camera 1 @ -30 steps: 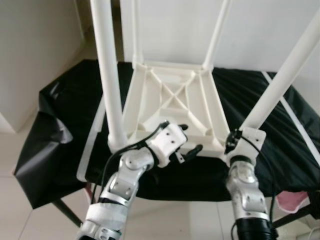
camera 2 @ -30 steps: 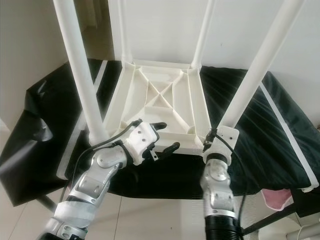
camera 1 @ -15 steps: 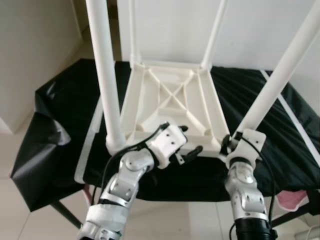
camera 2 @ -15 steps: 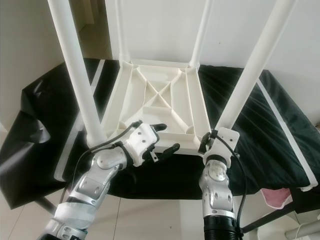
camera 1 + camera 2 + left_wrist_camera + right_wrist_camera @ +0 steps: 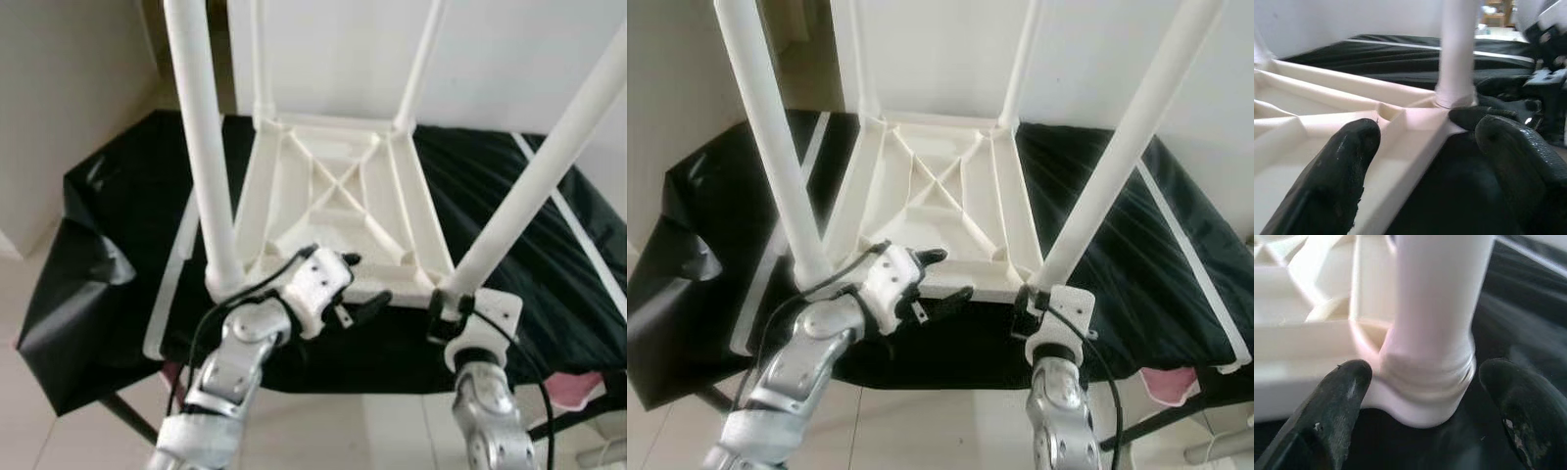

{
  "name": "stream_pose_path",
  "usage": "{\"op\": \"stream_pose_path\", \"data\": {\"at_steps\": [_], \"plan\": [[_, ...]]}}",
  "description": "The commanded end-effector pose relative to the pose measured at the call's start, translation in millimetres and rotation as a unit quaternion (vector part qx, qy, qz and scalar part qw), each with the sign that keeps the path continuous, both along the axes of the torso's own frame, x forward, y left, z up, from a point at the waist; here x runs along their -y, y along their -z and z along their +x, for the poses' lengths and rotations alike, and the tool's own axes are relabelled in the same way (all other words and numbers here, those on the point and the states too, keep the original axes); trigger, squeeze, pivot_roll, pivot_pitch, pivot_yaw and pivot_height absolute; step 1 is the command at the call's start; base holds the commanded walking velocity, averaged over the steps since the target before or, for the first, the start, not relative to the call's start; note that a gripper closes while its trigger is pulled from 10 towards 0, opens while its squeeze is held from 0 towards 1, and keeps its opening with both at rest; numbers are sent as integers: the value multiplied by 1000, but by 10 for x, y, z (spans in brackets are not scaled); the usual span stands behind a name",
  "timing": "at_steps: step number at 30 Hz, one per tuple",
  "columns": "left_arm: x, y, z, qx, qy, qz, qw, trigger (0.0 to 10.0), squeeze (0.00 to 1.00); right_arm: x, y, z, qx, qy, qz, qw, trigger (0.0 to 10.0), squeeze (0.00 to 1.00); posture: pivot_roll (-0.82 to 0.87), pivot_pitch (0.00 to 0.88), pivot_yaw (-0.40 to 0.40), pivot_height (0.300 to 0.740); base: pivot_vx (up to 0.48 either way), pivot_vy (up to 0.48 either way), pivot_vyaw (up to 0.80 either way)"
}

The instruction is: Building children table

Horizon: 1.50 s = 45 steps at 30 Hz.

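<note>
The white plastic children's table (image 5: 338, 211) lies upside down on a tabletop covered with black sheeting (image 5: 127, 206), its ribbed underside facing up and all four round legs pointing upward, their long axes near vertical and splaying slightly outward. The near-left leg (image 5: 201, 147) and near-right leg (image 5: 544, 171) rise past the top of the head views, while the two far legs stand close to a pale wall (image 5: 1097, 59). The table's near edge sits just inside the near edge of the black sheeting, with tiled floor (image 5: 323, 431) below. The left gripper (image 5: 355, 284) is at the middle of the near rim with its fingers (image 5: 1337, 171) spread, one over the ribbed underside and one outside the rim, gripping nothing. The right gripper (image 5: 1425, 396) is at the near-right corner, its fingers (image 5: 1332, 401) wide apart on either side of the socket where the near-right leg enters the frame, not touching it. Black sheeting lies open to the left and right of the table, wider on the right; the far side is closed in by the wall.
</note>
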State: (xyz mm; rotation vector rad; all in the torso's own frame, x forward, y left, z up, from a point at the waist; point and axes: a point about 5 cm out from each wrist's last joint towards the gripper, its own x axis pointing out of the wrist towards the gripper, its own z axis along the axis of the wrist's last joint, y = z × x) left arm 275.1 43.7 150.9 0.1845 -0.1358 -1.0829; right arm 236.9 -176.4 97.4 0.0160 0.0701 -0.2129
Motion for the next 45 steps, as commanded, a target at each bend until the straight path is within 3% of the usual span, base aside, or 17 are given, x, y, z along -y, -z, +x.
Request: {"op": "stream_pose_path", "data": {"at_steps": [1, 5, 6, 13, 20, 23, 26, 28, 31, 36, 37, 41, 43, 44, 45], "plan": [[-5, 17, -77, -17, 38, 7, 999, 10000, 0, -106, 25, -2, -4, -40, 12, 999, 10000, 0, -29, 32, -49, 740, 0, 0, 0], [-56, 78, -167, -28, 74, 40, 996, 10000, 0, -192, -9, 39, 2, -72, 14, 997, 10000, 0, -30, 32, -48, 740, 0, 0, 0], [-139, 142, -258, -36, 102, 74, 991, 10000, 0, -307, -75, 90, 16, -113, 17, 993, 10000, 0, -30, 30, -50, 740, 0, 0, 0], [-280, 126, -185, -47, 74, 79, 993, 10000, 0, -451, -157, 150, 31, -163, 27, 986, 10000, 0, -15, 23, -62, 740, 0, 0, 0], [-447, 102, -236, -57, 87, 102, 989, 10000, 0, -557, -208, 174, 41, -205, 33, 977, 10000, 0, 0, 9, -69, 740, 0, 0, 0], [-726, 102, -256, -74, 81, 145, 983, 10000, 0, -713, -227, 121, 46, -273, 36, 960, 10000, 0, 16, 1, -67, 740, 0, 0, 0], [-800, 100, -249, -77, 75, 155, 982, 10000, 0, -753, -230, 105, 47, -291, 36, 955, 10000, 0, 18, 1, -67, 740, 0, 0, 0], [-969, 78, -200, -79, 45, 164, 982, 10000, 0, -840, -272, 93, 56, -327, 47, 942, 10000, 0, 24, 0, -63, 740, 0, 0, 0], [-1029, 69, -190, -81, 35, 168, 982, 10000, 0, -860, -286, 80, 57, -339, 51, 938, 10000, 0, 27, 0, -61, 740, 0, 0, 0], [-1284, 45, -133, -85, -15, 180, 980, 10000, 0, -906, -324, 65, 63, -367, 59, 926, 10000, 0, 36, 0, -51, 740, 0, 0, 0], [-1386, 24, -76, -82, -44, 172, 981, 10000, 0, -901, -338, 112, 69, -360, 64, 928, 10000, 0, 39, 0, -49, 740, 0, 0, 0], [-1454, 7, -39, -81, -64, 166, 981, 10000, 0, -895, -348, 146, 73, -353, 68, 930, 10000, 0, 39, 0, -49, 740, 0, 0, 0], [-1714, -47, 144, -62, -154, 163, 973, 10000, 0, -824, -395, 332, 86, -317, 70, 942, 10000, 0, 46, 0, -50, 740, 0, 0, 0], [-1903, -104, 230, -39, -208, 175, 962, 10000, 0, -755, -439, 465, 97, -289, 70, 950, 10000, 0, 47, 0, -47, 740, 0, 0, 0], [-1903, -104, 230, -39, -208, 175, 962, 10000, 0, -755, -439, 465, 97, -289, 70, 950, 10000, 0, 47, 0, -47, 740, 0, 0, 0]]}}
